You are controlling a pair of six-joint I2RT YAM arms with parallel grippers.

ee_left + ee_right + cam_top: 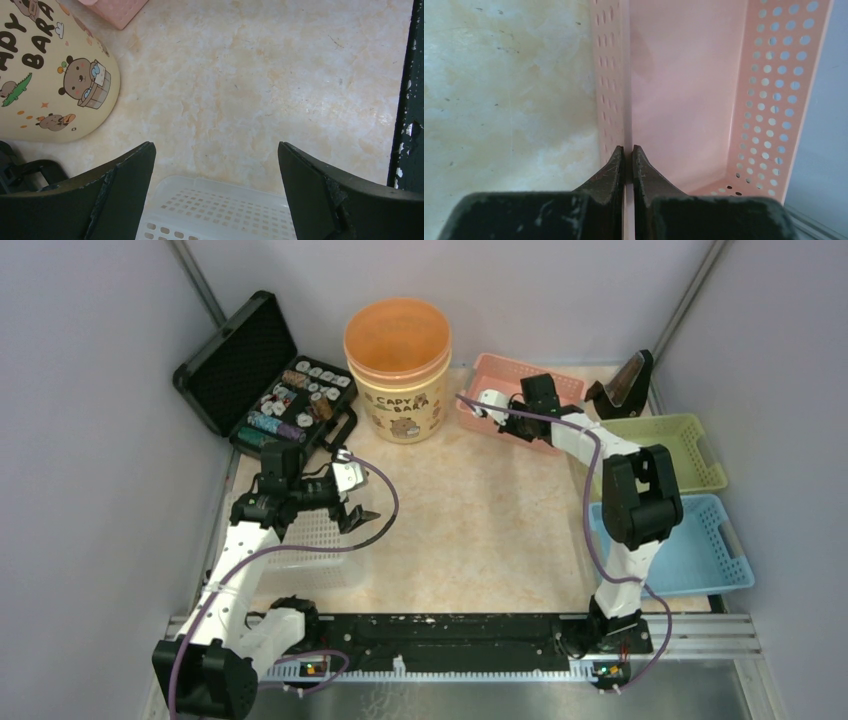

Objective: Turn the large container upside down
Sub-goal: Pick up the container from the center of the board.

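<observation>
large container (pixel 398 370) upright | left gripper (pixel 362 519) spread over white basket (pixel 312 552) | right gripper (pixel 468 403) at pink basket (pixel 500 366)

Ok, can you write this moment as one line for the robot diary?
large beige capybara tub: upright, ungrasped | left fingers: open, over white plastic basket | right fingers: shut on wall of pink plastic basket

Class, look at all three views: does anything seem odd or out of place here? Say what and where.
The right pincer is clamped on a side wall of the pink basket at the back right, though the job concerns the big tub, which stands upright and untouched nearby. Nothing looks spilled.
</observation>
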